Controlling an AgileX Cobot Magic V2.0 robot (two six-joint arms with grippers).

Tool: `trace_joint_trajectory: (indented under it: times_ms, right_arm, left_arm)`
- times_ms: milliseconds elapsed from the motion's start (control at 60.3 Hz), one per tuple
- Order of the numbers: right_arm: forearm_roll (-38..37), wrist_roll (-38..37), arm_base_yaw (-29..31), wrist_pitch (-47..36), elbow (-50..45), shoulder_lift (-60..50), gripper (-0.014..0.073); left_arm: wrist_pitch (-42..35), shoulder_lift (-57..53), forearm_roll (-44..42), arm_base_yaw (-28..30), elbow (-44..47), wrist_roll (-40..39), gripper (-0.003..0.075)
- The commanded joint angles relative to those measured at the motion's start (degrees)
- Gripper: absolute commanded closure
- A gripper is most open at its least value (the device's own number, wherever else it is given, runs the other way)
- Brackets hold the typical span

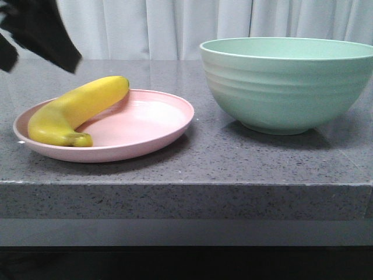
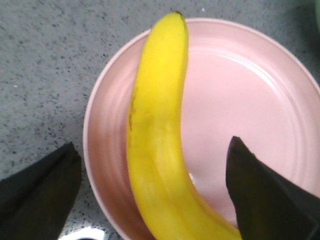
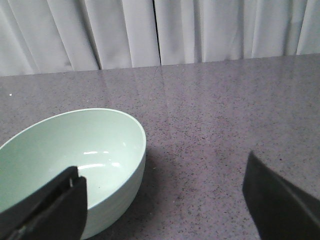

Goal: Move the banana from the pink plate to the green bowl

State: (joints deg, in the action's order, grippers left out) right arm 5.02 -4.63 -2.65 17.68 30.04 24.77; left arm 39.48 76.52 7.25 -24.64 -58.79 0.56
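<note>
Here, in the front view, the banana (image 1: 76,111) lies on the left side of the pink plate (image 1: 145,125), its long axis running from about seven o'clock up to one o'clock, one end resting over the far rim; the green bowl (image 1: 288,84) stands well apart to the right on the grey table (image 1: 233,169). A dark shape at upper left is probably the left arm, though it is cut off. In the left wrist view, the left gripper (image 2: 152,192) hangs spread wide above the plate, fingers either side of the banana without touching it. In the right wrist view, the right gripper (image 3: 162,200) is likewise spread apart, holding nothing, beside the bowl.
</note>
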Motion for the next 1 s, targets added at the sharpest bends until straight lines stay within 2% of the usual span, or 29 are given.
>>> trace_joint_trajectory:
  times_ms: [0, 365, 979]
  right_arm:
    - [-0.07, 0.04, 0.21, -4.25, 2.02, 0.73, -0.0048]
    - [-0.07, 0.04, 0.21, -4.31, 2.02, 0.73, -0.0048]
    - [-0.07, 0.04, 0.21, -4.36, 2.02, 0.73, -0.0048]
  left_arm:
    - [-0.53, 2.26, 1.42, -0.49, -3.80, -0.56, 0.0153]
    - [0.50, 6.89, 2.90, -0.49, -4.59, -0.56, 0.0153]
    - [-0.02, 6.98, 4.04, -0.49, -4.59, -0.56, 0.0155]
